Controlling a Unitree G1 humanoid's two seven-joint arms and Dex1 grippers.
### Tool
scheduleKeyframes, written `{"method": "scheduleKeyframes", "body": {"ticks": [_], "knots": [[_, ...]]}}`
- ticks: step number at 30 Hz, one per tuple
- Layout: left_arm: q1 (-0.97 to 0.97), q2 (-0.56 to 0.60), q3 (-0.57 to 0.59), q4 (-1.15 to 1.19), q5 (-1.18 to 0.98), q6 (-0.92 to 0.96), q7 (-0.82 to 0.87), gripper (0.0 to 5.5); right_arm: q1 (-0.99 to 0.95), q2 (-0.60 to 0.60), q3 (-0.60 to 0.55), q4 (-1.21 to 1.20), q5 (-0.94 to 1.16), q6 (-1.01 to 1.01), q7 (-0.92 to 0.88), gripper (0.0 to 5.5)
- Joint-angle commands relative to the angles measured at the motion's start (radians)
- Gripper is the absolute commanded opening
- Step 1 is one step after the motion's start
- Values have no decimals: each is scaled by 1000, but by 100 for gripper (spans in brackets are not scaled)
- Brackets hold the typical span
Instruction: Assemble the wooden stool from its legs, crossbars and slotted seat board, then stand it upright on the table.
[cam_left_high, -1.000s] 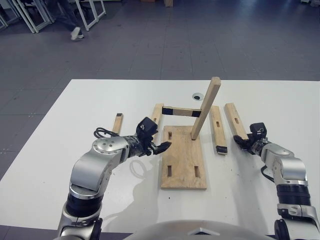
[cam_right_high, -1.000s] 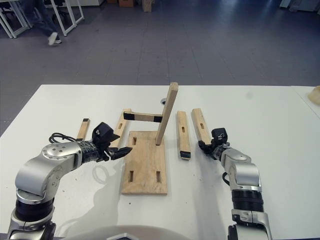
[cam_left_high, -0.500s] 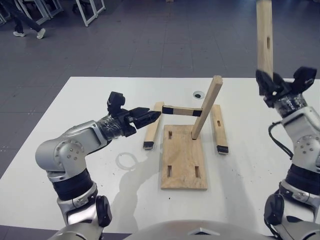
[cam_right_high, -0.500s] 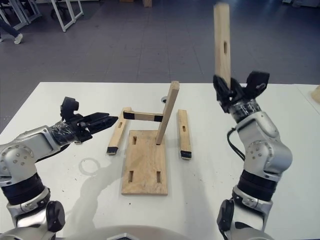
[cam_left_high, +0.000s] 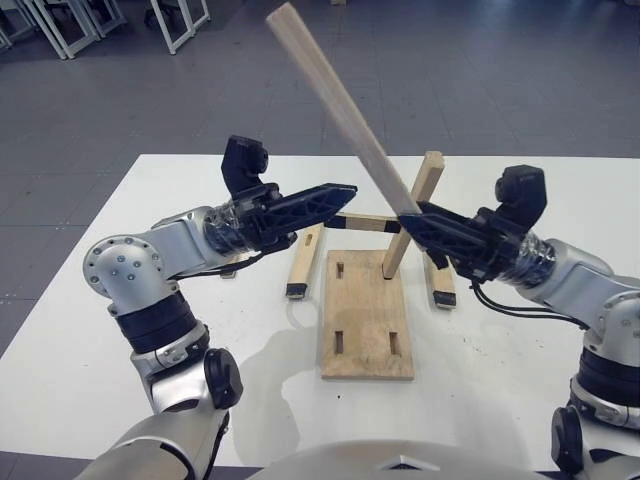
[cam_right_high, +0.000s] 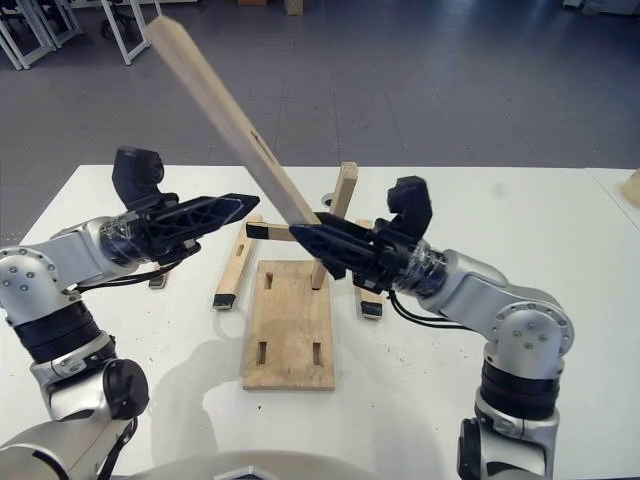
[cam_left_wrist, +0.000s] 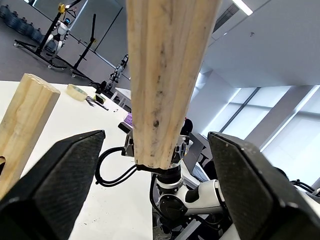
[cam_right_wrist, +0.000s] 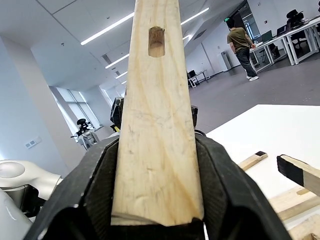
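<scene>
The slotted seat board (cam_left_high: 367, 322) lies flat on the white table. One leg (cam_left_high: 418, 205) stands tilted in its far right slot, with a black-tipped crossbar (cam_left_high: 366, 222) running from it to the left. My right gripper (cam_left_high: 413, 220) is shut on another leg (cam_left_high: 335, 100) near its lower end and holds it raised, slanting up and to the left over the board; the right wrist view shows the fingers (cam_right_wrist: 97, 190) on both sides of this leg (cam_right_wrist: 157, 100). My left gripper (cam_left_high: 340, 191) hangs open just below that leg, its fingers (cam_left_wrist: 50, 185) wide apart.
A loose leg (cam_left_high: 304, 258) lies left of the board, and another (cam_left_high: 440, 280) lies right of it, partly behind my right gripper. A short crossbar (cam_right_high: 156, 281) lies behind my left arm. The table (cam_left_high: 110, 330) has free room at the front and both sides.
My right arm has swung the held leg from upright at the right to slanting over the middle. My left gripper has risen and moved right, close under it.
</scene>
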Motion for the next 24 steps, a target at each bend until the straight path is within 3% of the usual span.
{"method": "scheduleKeyframes", "body": {"ticks": [1,7,15,20,21,24], "knots": [[-8,13,-42,4,-57,-18,20,382,6,-7,69,-6,-57,-26,39,203],[11,26,-100,20,-73,-74,64,382,11,-4,125,-17,-67,-41,59,203],[50,102,-115,20,-209,-95,41,247,14,-24,131,-14,-63,-49,69,203],[57,103,-126,45,-258,-137,81,231,25,-67,165,-23,-124,-26,43,203],[60,106,-131,46,-263,-144,84,231,27,-76,172,-24,-122,-17,46,243],[71,118,-142,51,-258,-173,92,225,26,-93,177,-30,-120,-19,45,296]]}}
